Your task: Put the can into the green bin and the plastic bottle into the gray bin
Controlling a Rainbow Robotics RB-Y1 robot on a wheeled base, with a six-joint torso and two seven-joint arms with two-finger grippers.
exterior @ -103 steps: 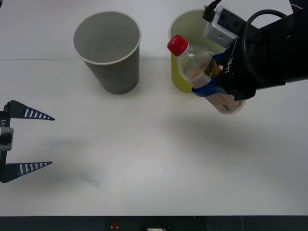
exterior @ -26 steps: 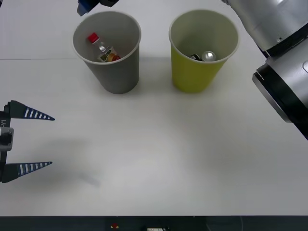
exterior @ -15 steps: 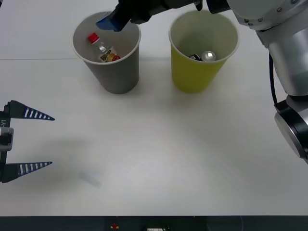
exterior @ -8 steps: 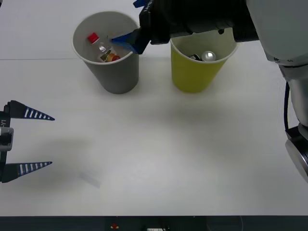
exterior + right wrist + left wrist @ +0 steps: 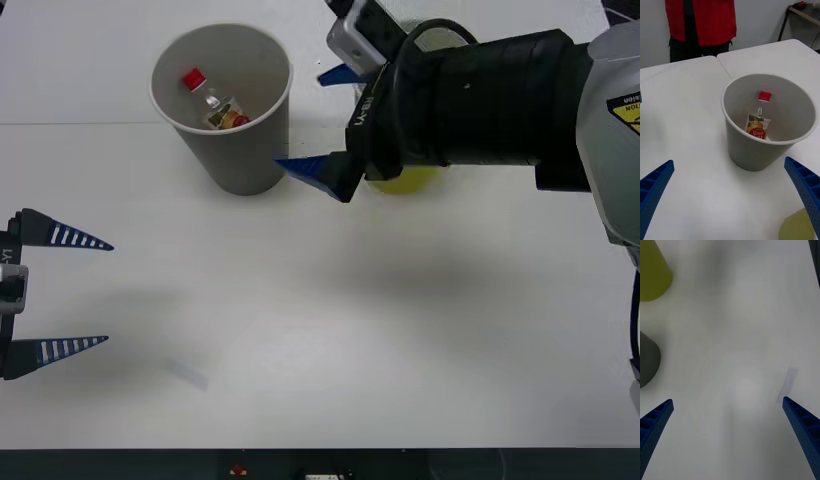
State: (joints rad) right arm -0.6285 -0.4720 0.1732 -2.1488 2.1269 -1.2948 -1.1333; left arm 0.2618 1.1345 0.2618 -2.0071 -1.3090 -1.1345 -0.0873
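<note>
Looking down from the front view, I see the white surface (image 5: 330,320) with my right arm (image 5: 500,100) reaching across it and covering most of the green bin (image 5: 405,181); just a yellow-green sliver shows under the arm. Gray bin (image 5: 222,105) stands upright beside it, to the left and apart from it. Right hand (image 5: 325,125) sits just right of the gray bin, fingers spread wide, holding nothing; one blue fingertip (image 5: 300,168) is high above the table, only overlapping the bin's wall in the front view. Left hand (image 5: 55,292) is parked at the surface's left edge, well apart from both bins, wide open and empty too.

Plastic bottle (image 5: 759,123) lies inside the gray bin (image 5: 769,123), leaning against the inner wall, red cap (image 5: 764,96) up, label facing the right wrist view. It is ahead of the right hand, between the lines of its two fingers, not touched. Can is hidden behind the arm; I cannot tell where it is.
</note>
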